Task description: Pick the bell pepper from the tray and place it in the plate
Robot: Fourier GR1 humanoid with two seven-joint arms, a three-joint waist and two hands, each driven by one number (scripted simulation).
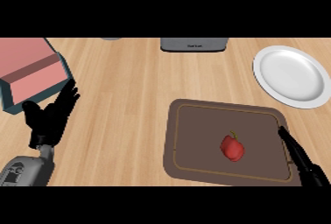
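Note:
A red bell pepper (232, 148) lies on the brown tray (200, 131), right of the tray's middle. The white plate (291, 76) sits on the wooden counter beyond the tray, at the right edge. My right hand (297, 153) comes in from the lower right with straight fingers over the tray's right rim, a short way right of the pepper and not touching it. My left hand (51, 113) rests open at the left, fingers up, far from the tray.
A pink box with teal sides (29, 74) stands at the far left, just beyond my left hand. A dark grey appliance (194, 44) sits at the counter's back edge, with a small grey object (111, 38) to its left.

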